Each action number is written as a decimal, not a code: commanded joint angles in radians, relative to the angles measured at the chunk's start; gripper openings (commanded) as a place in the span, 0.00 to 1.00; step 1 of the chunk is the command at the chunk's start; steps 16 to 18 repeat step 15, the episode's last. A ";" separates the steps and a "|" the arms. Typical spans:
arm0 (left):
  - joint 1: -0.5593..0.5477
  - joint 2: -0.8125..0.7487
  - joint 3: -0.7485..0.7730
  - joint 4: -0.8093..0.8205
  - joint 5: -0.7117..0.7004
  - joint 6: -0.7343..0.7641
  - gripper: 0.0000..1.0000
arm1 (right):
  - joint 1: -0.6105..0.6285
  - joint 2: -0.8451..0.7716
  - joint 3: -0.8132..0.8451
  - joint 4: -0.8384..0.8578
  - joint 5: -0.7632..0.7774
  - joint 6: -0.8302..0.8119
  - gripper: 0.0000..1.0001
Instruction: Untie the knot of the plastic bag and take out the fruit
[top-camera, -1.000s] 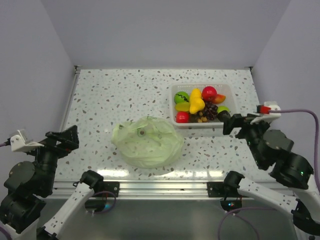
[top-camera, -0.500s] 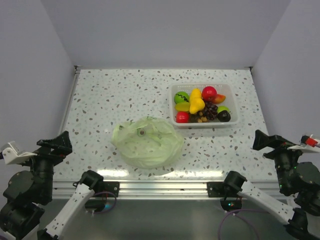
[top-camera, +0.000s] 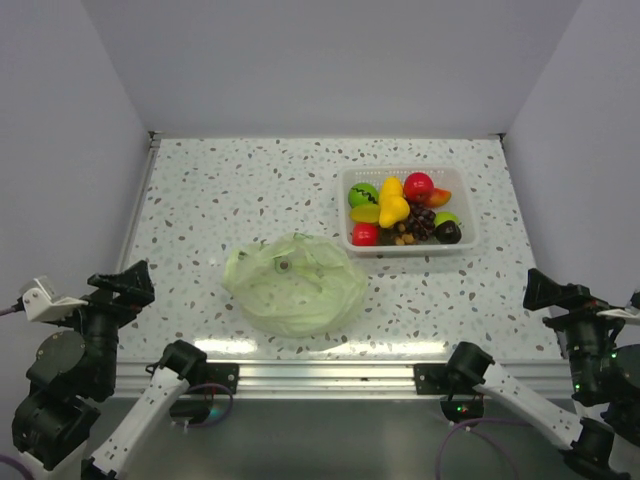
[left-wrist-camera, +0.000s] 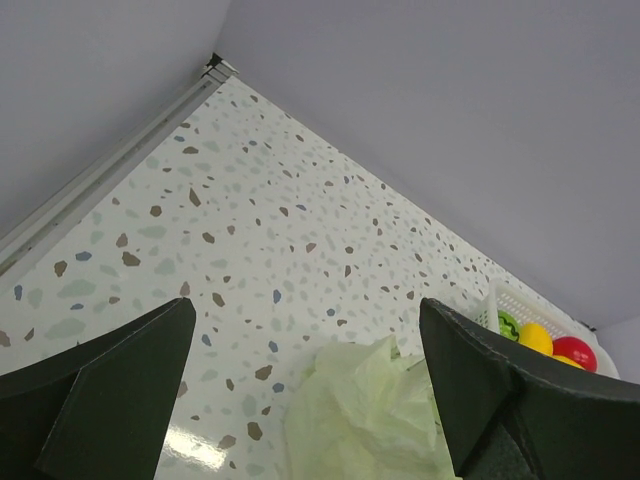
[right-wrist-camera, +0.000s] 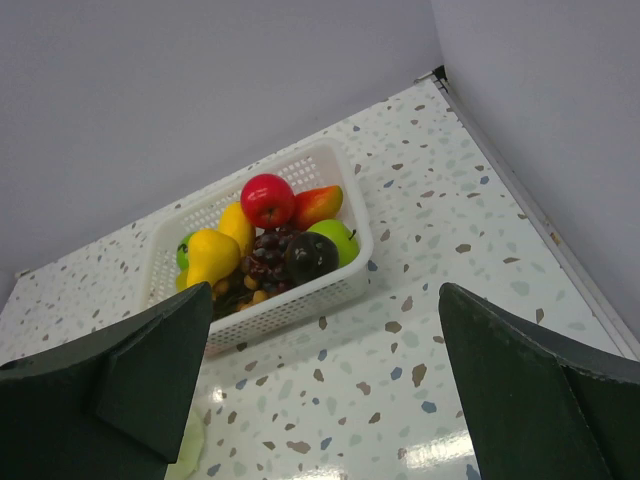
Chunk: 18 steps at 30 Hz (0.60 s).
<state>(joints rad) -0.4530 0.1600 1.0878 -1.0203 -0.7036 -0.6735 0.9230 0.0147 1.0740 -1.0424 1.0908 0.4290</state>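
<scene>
Left gripper (top-camera: 128, 283), jaws wide and empty, is at the near left. The crumpled pale green plastic bag (top-camera: 295, 285) lies unmoved in the middle. The small toy fruits (top-camera: 392, 208) sit in the white plastic basket (top-camera: 410, 250). Right gripper (top-camera: 548, 290), also wide and empty, has withdrawn from it.

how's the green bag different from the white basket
The bag is pale green, soft and crumpled; the basket is white, rigid and slatted. The bag lies slumped near the front middle of the table; the basket sits farther back on the right, piled with toy fruit. Both rest on the speckled table.
</scene>
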 joint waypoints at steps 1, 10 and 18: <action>-0.004 -0.013 -0.026 0.060 -0.010 -0.021 1.00 | 0.002 0.010 0.012 -0.005 0.024 0.028 0.99; -0.003 0.006 -0.057 0.094 -0.007 -0.011 1.00 | 0.004 0.018 0.009 0.002 0.020 0.019 0.99; -0.003 0.012 -0.071 0.117 0.003 0.005 1.00 | 0.002 0.030 0.014 -0.001 0.017 0.014 0.99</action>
